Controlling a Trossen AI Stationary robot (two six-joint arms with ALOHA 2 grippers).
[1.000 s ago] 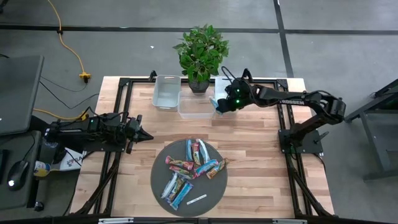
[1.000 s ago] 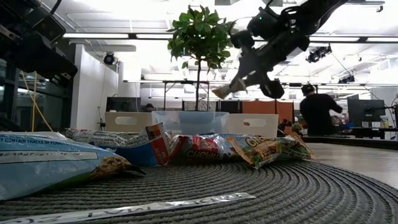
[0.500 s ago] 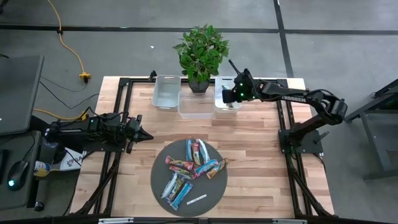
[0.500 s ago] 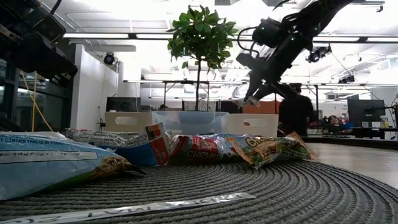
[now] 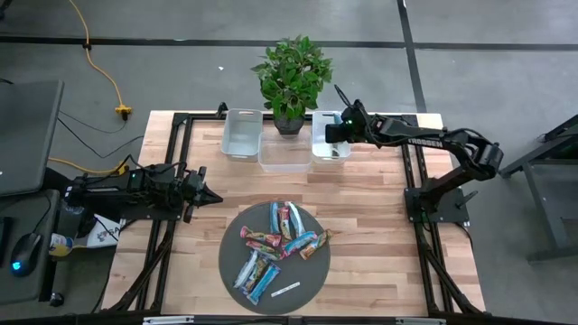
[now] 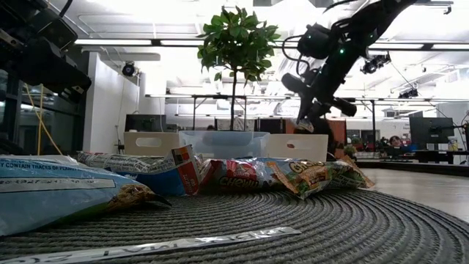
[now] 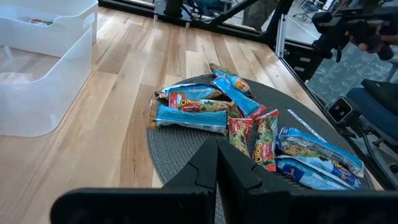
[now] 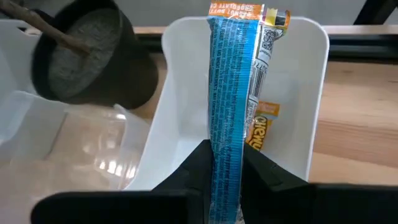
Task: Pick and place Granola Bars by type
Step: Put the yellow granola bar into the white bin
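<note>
Several granola bars [image 5: 275,244] in light blue, red and tan-orange wrappers lie piled on a round grey mat [image 5: 230,266]; the left wrist view shows the pile [image 7: 249,124] too. My right gripper [image 5: 330,135] is shut on one light blue bar [image 8: 230,87] above the right white bin [image 5: 318,126] at the table's far side. A tan-orange bar [image 8: 263,124] lies on that bin's floor. My left gripper [image 5: 209,195] waits shut at the table's left, left of the mat. My right gripper pinches the light blue bar near one end [image 8: 226,146] between its two fingers [image 8: 200,163]. The fingers come from the table's right, slanting down. The rest of the bar reaches out past the fingertips. It is lifted clear, over the open bin.
A clear bin [image 5: 284,155] and a second white bin [image 5: 242,135] stand left of the right bin, with a potted plant [image 5: 291,77] just behind them. A thin white strip [image 5: 285,290] lies on the mat's near edge. Bare wood surrounds the mat.
My right gripper has carried the blue bar from the clear bin's right end toward the far edge and the right, until it is over the right white bin. It has also come lower and has stayed shut on the bar.
</note>
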